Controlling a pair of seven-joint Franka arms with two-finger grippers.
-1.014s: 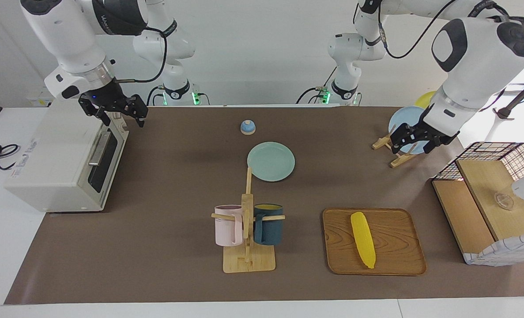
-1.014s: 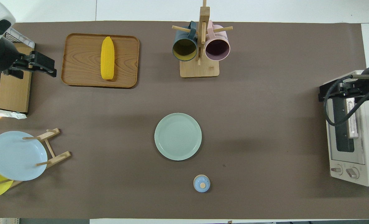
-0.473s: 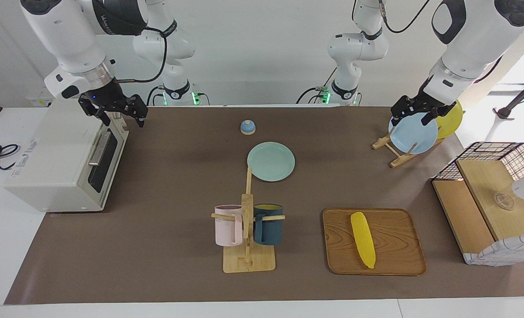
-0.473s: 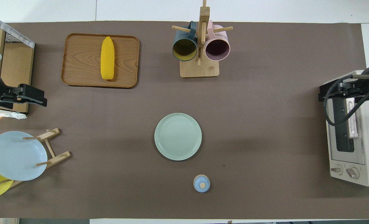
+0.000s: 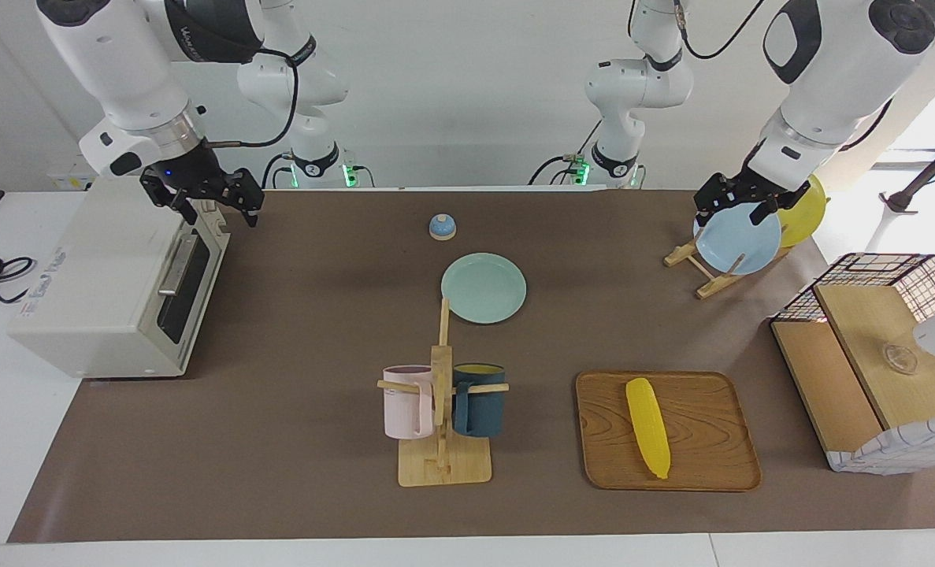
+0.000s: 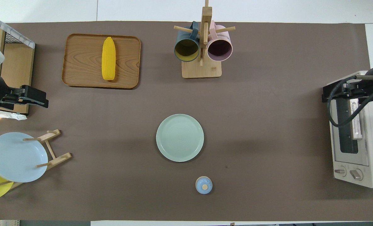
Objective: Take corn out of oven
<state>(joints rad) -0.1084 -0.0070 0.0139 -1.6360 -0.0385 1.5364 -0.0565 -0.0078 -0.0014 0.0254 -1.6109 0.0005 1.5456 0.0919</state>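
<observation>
Right gripper open over lettered oven.

Green plate mid-tabletop; small blue knobbed lid nearer robots. Mug rack farther out — pink mug, dark blue mug hanging. Wooden tray beside rack. Plate stand — blue plate, yellow plate. Wire basket at tabletop end.

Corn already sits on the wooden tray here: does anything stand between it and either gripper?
Nothing visible does. The corn lies bare on the wooden tray, out of the closed oven. The left gripper, open, hangs between the wire basket and the plate stand; the right gripper, open, hangs over the oven.
</observation>
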